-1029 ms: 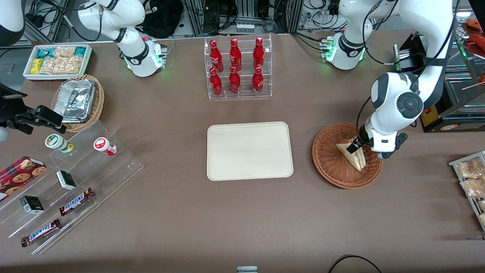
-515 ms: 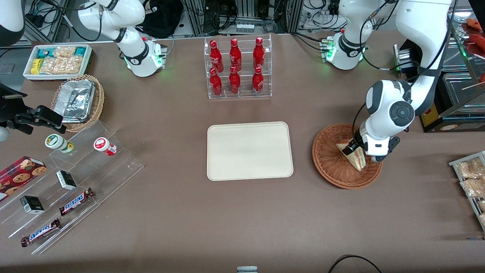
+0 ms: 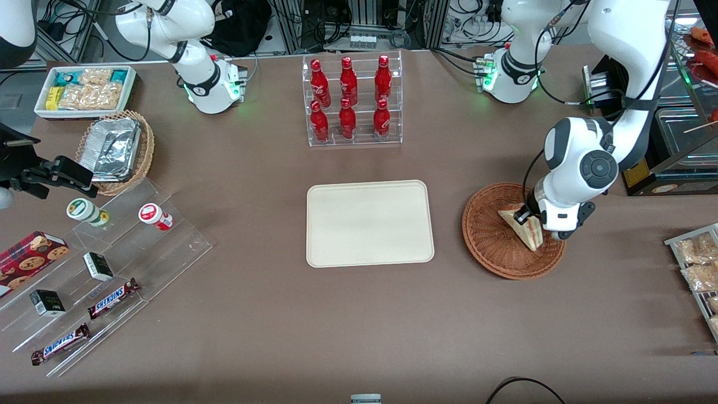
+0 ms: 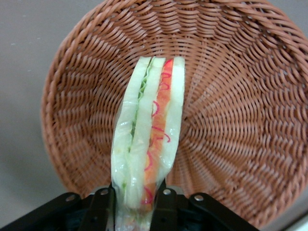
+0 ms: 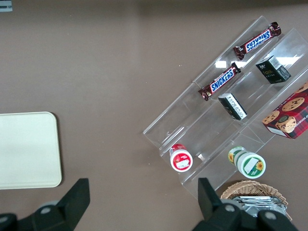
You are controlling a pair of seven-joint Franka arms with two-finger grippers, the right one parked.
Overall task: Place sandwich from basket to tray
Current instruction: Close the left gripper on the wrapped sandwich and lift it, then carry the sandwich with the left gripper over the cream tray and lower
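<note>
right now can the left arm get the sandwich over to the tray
Probably yes. The tool is shut on the sandwich above the basket, and the tray sits beside the basket toward the parked arm's end, with only bare table between them.

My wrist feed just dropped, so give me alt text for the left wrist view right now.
The left gripper has its black fingers shut on the triangular white-bread sandwich, whose red, orange and green filling shows along its cut edge. The sandwich sits over the round reddish-brown woven wicker basket, with brown table beside it.
</note>
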